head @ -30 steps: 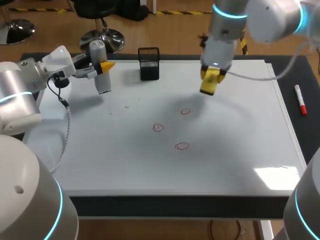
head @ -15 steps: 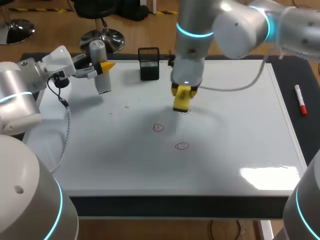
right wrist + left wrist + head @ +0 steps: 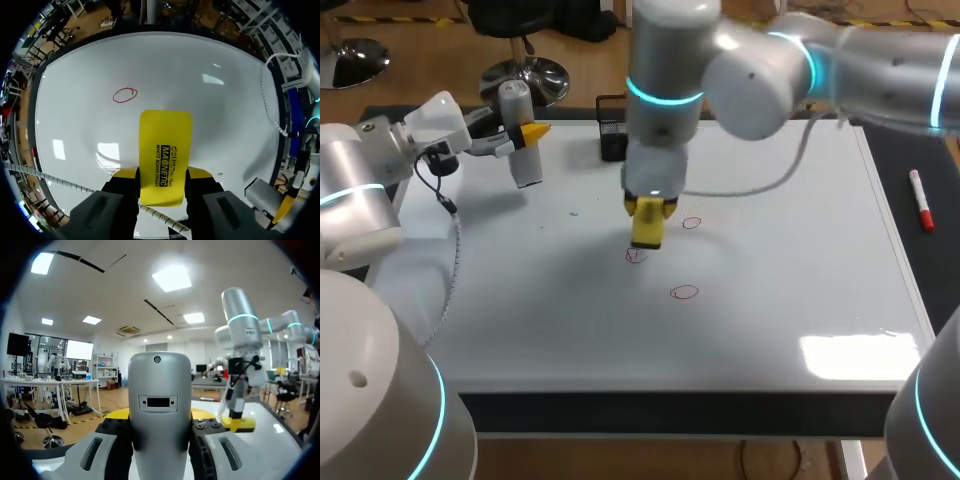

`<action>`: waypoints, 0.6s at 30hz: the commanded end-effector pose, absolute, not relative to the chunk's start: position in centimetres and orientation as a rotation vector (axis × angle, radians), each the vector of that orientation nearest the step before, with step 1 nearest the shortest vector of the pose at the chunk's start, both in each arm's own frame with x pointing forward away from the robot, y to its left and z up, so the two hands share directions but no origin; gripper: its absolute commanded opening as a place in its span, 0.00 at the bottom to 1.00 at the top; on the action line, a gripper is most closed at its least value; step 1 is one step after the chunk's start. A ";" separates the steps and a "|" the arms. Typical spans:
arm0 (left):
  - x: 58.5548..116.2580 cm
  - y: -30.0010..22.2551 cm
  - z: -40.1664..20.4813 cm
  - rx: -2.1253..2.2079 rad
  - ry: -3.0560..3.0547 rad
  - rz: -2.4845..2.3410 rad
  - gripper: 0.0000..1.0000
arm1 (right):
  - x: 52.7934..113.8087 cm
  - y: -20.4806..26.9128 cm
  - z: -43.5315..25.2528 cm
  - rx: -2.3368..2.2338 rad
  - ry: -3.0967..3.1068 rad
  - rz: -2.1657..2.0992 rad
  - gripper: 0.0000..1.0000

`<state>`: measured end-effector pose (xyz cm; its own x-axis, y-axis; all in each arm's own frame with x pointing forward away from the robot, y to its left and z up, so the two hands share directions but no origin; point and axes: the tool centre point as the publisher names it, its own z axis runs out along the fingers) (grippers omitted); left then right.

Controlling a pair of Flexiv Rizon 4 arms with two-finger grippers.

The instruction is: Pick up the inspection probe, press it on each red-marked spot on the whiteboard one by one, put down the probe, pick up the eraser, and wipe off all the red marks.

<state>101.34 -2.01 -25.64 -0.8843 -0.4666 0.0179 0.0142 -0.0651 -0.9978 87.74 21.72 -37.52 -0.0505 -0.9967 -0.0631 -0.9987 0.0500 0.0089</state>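
Left tool (image 3: 528, 132): at the far left corner of the whiteboard (image 3: 800, 260), held above the surface; its two yellow-tipped fingers are clamped on the inspection probe (image 3: 526, 165) from both sides
Inspection probe: a grey cylinder with a rounded top, nearly upright in the left tool; in the left wrist view it fills the middle, with the yellow tips showing just behind it
Right tool (image 3: 163, 175): its arm comes in from the right and reaches past the middle of the board; the fingers grip the eraser (image 3: 165, 135) on its two long sides
Eraser: a flat yellow block pointing down at the board; in the head view its lower end overlaps the middle mark; whether it touches the surface cannot be told
Red marks: three small red rings near the board's centre; one (image 3: 691, 222) just right of the eraser; one (image 3: 635, 256) partly hidden under the eraser's tip; one (image 3: 685, 292) nearer the front edge, clear of the eraser
Whiteboard: white, lying flat on the dark bench (image 3: 930, 270) and covering most of it
Mesh holder (image 3: 612, 142): black, at the board's far edge, partly hidden behind the right arm
Marker (image 3: 920, 200): red and white, lying on the bench just beside the board's right edge
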 end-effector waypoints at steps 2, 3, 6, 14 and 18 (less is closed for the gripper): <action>101.4 -2.0 -25.6 -0.485 1.883 -2.017 0.00 | 86.9 24.3 -38.5 -2.162 2.237 0.059 0.00; 101.4 -2.0 -25.6 -0.485 1.883 -2.017 0.00 | 86.7 24.6 -38.7 -2.169 2.230 0.052 0.00; 101.4 -2.0 -25.6 -0.485 1.883 -2.017 0.00 | 86.5 25.4 -39.2 -2.169 2.215 0.055 0.00; 101.4 -2.0 -25.6 -0.485 1.883 -2.017 0.00 | 85.9 26.6 -40.7 -2.177 2.171 0.050 0.00; 101.4 -2.0 -25.6 -0.485 1.883 -2.017 0.00 | 85.6 26.8 -41.2 -2.195 2.165 0.035 0.00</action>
